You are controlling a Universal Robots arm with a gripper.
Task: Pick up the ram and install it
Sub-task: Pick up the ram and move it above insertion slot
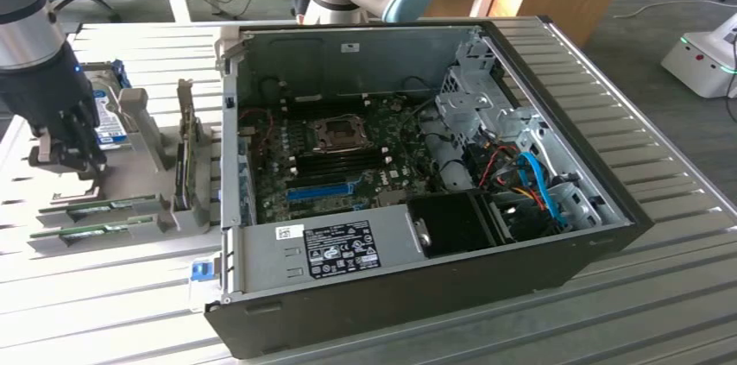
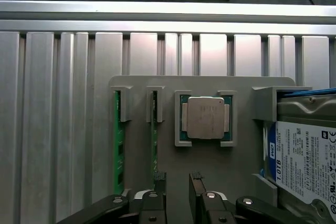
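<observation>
Two ram sticks stand on edge in a grey holder: one ram stick is the outer one, the other ram stick is nearer the middle. In the exterior view they lie at the exterior view's left, ram sticks in front of the arm. My gripper hangs open above the holder with nothing between its fingers. One fingertip is almost over the inner stick; the gap sits just beside it, toward the CPU. In the exterior view my gripper is a little above the holder, left of the open computer case.
A hard drive sits in the holder beside the CPU. An expansion card stands upright in the holder, on the side nearest the case. The motherboard lies inside the case with a blue slot. A slatted metal table carries everything.
</observation>
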